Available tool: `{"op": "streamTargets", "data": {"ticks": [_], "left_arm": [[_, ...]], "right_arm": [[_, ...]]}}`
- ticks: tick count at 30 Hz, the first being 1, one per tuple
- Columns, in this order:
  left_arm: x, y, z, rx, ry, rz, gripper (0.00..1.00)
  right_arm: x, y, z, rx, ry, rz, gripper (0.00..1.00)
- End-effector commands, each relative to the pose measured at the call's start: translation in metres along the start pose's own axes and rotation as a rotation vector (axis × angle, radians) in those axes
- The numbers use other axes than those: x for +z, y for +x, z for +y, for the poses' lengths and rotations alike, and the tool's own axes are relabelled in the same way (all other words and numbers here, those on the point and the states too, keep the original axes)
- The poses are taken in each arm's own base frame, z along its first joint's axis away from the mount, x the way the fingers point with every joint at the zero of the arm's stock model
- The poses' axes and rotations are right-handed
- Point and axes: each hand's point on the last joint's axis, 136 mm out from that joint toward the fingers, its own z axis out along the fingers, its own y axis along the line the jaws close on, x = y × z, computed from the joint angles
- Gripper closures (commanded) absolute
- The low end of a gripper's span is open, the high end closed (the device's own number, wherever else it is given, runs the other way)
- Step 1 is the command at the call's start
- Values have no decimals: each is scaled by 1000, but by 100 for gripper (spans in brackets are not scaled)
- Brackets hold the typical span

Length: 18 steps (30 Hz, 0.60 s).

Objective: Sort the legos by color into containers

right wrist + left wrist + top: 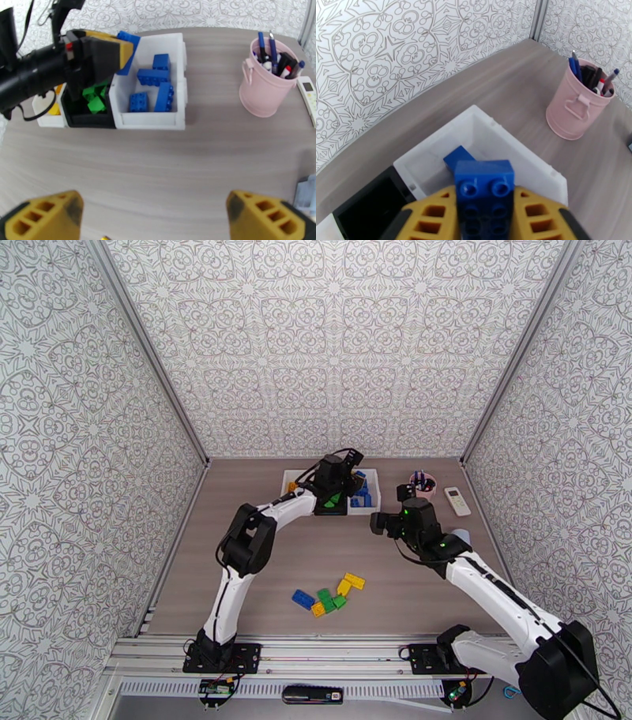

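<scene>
Three containers stand in a row at the back of the table. The right white bin (179, 79) holds several blue legos (152, 75). The black bin (91, 120) holds green legos (94, 103), and the left white bin (49, 118) shows a bit of yellow. My left gripper (485, 203) is shut on a blue brick (485, 179) above the far-left part of the blue bin (529, 164); it also shows in the right wrist view as the left gripper (123, 49). My right gripper (154, 213) hangs open and empty over bare table in front of the bins. Loose legos (328, 595) lie near the front.
A pink cup (262, 87) with pens stands right of the bins, and a white remote (308, 94) lies to its right. Patterned walls close in the back and sides. The loose pile has blue (302, 599), green (325, 597) and yellow (354, 581) bricks.
</scene>
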Motion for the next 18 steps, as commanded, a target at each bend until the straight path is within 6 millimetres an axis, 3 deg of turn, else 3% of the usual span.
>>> {"op": "streamTargets", "data": {"ticks": [1, 7, 9, 18], "left_arm": [[11, 2, 12, -26, -21, 24, 75], [25, 6, 19, -28, -26, 38, 71], [25, -9, 20, -22, -22, 11, 69], [2, -23, 11, 16, 4, -4, 39]], "right_arm": [[-2, 9, -10, 18, 30, 17, 0], [-4, 8, -11, 22, 37, 14, 0], [-6, 8, -12, 21, 39, 12, 0], [-7, 11, -11, -4, 32, 27, 0]]}}
